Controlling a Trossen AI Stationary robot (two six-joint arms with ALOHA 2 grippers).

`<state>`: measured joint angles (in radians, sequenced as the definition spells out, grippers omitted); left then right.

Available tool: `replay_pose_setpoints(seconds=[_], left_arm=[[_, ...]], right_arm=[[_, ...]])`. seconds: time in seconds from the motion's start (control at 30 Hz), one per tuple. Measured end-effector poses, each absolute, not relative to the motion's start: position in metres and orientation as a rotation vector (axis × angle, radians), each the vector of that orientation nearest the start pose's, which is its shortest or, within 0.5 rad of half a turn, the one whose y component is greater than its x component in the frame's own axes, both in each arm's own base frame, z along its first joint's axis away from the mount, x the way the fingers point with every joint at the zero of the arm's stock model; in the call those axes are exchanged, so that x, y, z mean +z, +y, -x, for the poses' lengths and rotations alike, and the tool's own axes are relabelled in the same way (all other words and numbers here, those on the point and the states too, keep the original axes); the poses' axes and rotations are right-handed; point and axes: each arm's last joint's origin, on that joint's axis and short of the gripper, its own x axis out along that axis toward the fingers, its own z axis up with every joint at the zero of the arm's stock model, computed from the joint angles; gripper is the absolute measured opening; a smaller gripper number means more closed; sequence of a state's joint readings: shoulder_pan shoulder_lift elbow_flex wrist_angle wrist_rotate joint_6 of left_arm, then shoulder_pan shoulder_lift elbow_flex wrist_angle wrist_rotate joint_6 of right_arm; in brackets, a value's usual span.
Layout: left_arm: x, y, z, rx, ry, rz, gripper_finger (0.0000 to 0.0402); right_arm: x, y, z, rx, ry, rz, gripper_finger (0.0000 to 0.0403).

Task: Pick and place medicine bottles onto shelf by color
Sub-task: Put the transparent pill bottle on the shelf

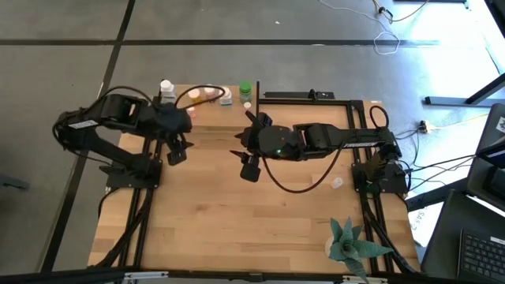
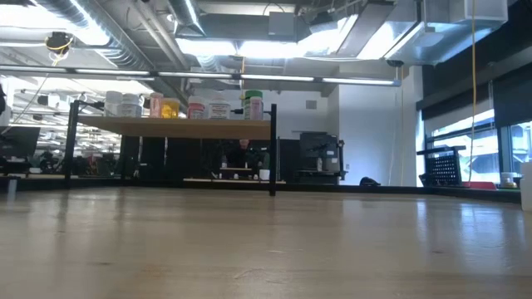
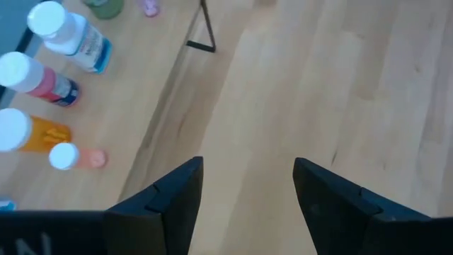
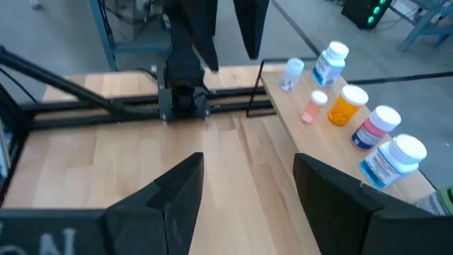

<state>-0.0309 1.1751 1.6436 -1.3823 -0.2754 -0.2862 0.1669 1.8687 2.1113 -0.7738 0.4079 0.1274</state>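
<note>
Left tool [image 1: 177, 150]: hung over the bench [image 1: 237, 229] just off the shelf's front edge, fingers [image 3: 163, 205] apart, nothing between them.
Right tool [image 1: 246, 164]: hung over mid-bench, near the shelf's right end, fingers [image 4: 166, 202] apart, nothing held.
Shelf [image 1: 207, 115]: light wood platform on thin black posts, at the far left of the bench.
Bottles [image 2: 179, 106]: stood in a row on the shelf top, all upright in the low view.
Row, right wrist view: white bottle with blue label [image 4: 328, 65], small clear bottle [image 4: 291, 73], small pink bottle [image 4: 313, 106], orange bottle [image 4: 347, 105], pink-red bottle [image 4: 375, 127], second white bottle [image 4: 391, 161].
Green bottle [image 1: 245, 89]: at the shelf's right end, by the post.
Stray bottle [image 1: 337, 183]: small clear one, lying on the bench near the right arm's base, well apart from the shelf.
Plant [image 1: 349, 244]: green, spiky, at the bench's near right corner.
</note>
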Motion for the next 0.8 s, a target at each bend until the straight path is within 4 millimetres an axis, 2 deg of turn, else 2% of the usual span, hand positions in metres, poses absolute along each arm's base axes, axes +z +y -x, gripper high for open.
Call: replay_pose_setpoints(seconds=[0.2, 0.43, 0.63, 0.8], left_arm=[[0.435, -0.007, -0.166, 0.394, 0.863, 0.056, 0.0214], [0.435, -0.013, -0.165, 0.374, 0.855, 0.023, 0.0214], [0.436, -0.015, -0.163, 0.364, 0.848, -0.012, 0.0214], [0.438, -0.013, -0.160, 0.416, 0.822, -0.033, 0.0214]], right_arm=[[0.430, 0.056, -0.401, -0.264, 0.438, 0.003, 0.0221], [0.428, 0.055, -0.400, -0.261, 0.452, -0.142, 0.0221], [0.430, 0.052, -0.364, -0.226, 0.664, -0.268, 0.0221], [0.422, 0.048, -0.338, -0.349, 0.867, -0.413, 0.0221]])
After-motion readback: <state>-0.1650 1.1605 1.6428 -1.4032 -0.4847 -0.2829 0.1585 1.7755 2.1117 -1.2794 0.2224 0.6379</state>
